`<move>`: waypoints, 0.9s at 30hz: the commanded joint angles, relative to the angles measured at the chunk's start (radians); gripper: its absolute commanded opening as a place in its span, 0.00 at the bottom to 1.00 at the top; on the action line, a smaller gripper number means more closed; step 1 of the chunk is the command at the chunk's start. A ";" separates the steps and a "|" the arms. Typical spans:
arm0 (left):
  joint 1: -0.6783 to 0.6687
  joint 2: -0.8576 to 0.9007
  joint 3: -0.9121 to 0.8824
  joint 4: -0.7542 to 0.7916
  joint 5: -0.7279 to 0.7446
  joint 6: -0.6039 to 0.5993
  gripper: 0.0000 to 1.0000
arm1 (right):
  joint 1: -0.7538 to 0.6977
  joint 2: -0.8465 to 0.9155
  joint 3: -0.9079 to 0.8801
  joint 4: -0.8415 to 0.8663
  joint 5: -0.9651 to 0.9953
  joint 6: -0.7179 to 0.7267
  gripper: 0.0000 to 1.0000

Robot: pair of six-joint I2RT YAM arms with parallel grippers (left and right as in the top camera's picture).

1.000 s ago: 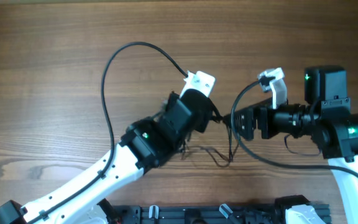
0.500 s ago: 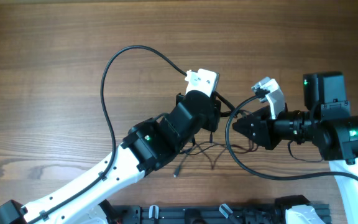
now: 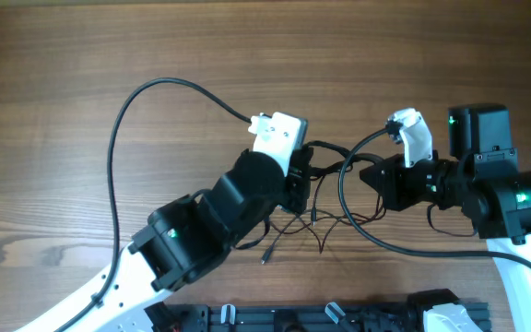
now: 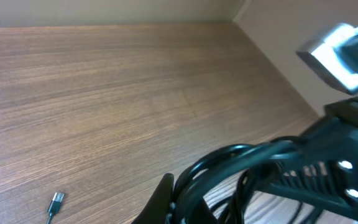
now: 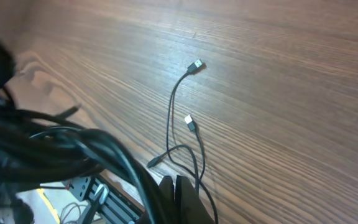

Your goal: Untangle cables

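Observation:
The cables [image 3: 319, 219] are thin black cords in a loose tangle between my two arms, with one plug end [image 3: 264, 259] lying on the wood. My left gripper [image 3: 304, 175] is shut on a bunch of these cords, which crowd its finger in the left wrist view [image 4: 173, 202]. From there the bunch [image 4: 241, 155] runs across to my right gripper [image 3: 365, 173]. Its fingers are pressed together [image 5: 176, 186] with the dark strands [image 5: 73, 146] leading in from the left. Below it, slack cords [image 5: 173, 118] with small plugs [image 5: 196, 64] trail on the table.
Each arm carries a thick black cable of its own: one loops wide at the upper left [image 3: 127, 120], the other curves under the right wrist [image 3: 376, 238]. A black rail [image 3: 339, 316] runs along the table's near edge. A stray plug [image 4: 56, 202] lies on the wood.
My right gripper has gone from open to shut. The left arm has lifted its gripper a little higher.

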 commanded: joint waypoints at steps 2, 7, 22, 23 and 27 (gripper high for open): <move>0.006 -0.060 0.011 -0.002 -0.027 -0.016 0.04 | -0.008 -0.015 0.002 0.003 0.092 0.042 0.04; 0.006 -0.060 0.011 -0.003 -0.027 0.009 0.04 | -0.008 -0.015 0.002 0.004 0.192 0.113 0.04; 0.008 -0.059 0.011 -0.012 -0.057 0.047 0.04 | -0.008 -0.015 0.002 -0.010 0.027 -0.023 0.88; 0.008 -0.059 0.011 -0.024 -0.057 0.104 0.04 | -0.008 -0.015 0.002 -0.011 0.024 -0.024 0.89; 0.008 -0.059 0.011 -0.041 -0.058 0.359 0.04 | -0.008 -0.015 0.002 -0.020 -0.187 -0.175 0.90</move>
